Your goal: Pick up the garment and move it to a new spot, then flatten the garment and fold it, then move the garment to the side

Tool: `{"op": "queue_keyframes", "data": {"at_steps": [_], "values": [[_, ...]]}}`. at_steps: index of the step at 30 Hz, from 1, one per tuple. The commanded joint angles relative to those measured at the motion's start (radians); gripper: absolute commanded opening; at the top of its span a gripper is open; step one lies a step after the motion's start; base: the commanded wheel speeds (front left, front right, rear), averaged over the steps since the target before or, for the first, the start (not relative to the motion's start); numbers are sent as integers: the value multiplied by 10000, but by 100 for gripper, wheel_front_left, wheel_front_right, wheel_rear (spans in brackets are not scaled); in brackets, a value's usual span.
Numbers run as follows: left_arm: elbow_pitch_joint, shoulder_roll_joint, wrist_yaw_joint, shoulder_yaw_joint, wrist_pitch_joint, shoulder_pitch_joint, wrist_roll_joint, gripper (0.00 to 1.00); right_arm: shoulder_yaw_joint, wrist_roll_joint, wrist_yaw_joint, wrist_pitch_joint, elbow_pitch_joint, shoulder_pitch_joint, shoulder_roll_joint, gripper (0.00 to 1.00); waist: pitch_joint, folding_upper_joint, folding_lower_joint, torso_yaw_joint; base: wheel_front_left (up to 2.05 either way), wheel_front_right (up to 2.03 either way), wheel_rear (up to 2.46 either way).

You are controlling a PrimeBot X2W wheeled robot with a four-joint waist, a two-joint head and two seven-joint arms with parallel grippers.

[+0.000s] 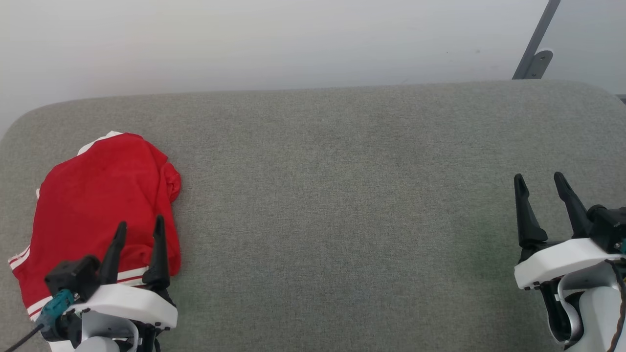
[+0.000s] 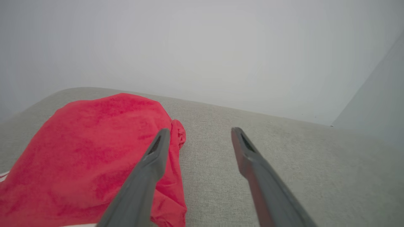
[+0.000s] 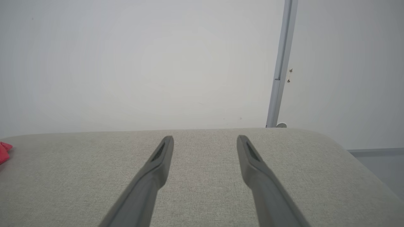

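Note:
The garment (image 1: 98,205), a red shirt with white and striped trim, lies bunched at the left end of the grey fabric surface (image 1: 342,195). My left gripper (image 1: 140,226) is open over the garment's near right part, with nothing between its fingers. In the left wrist view the garment (image 2: 88,154) spreads to the left, and the left gripper (image 2: 199,132) stands open across its right edge. My right gripper (image 1: 540,179) is open at the far right, well away from the garment. The right wrist view has the right gripper (image 3: 205,138) open over bare fabric, with a red scrap of the garment (image 3: 3,151) at the left edge.
A pale wall (image 1: 293,39) rises behind the surface's rounded far edge. A grey metal post with a bracket (image 1: 535,54) stands at the back right. The wide middle and right of the surface lie bare.

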Motion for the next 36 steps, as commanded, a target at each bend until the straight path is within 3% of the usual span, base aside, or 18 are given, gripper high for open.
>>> {"op": "queue_keyframes", "data": {"at_steps": [1, 18, 26, 36], "values": [[-68, 11, -85, 42, -101, -1, 210, 100, -36, -161, 0, -118, -111, -66, 25, 100, 5, 0, 0, 5, 0, 0, 0], [161, 25, -247, -229, -446, -231, 493, 100, -306, -347, 0, -459, -88, -145, 216, 100, 162, 0, 0, 482, 0, 0, 0], [223, -248, -242, 267, -590, 21, 1054, 100, 181, -560, 0, -599, 64, -343, 82, 100, 299, 0, -1, 1736, 0, 0, 0], [99, -787, -242, 978, -769, 448, 1925, 100, 1542, -974, -1, -785, 455, -767, 188, 100, 417, 0, -1, 3683, 0, 0, 0]]}}
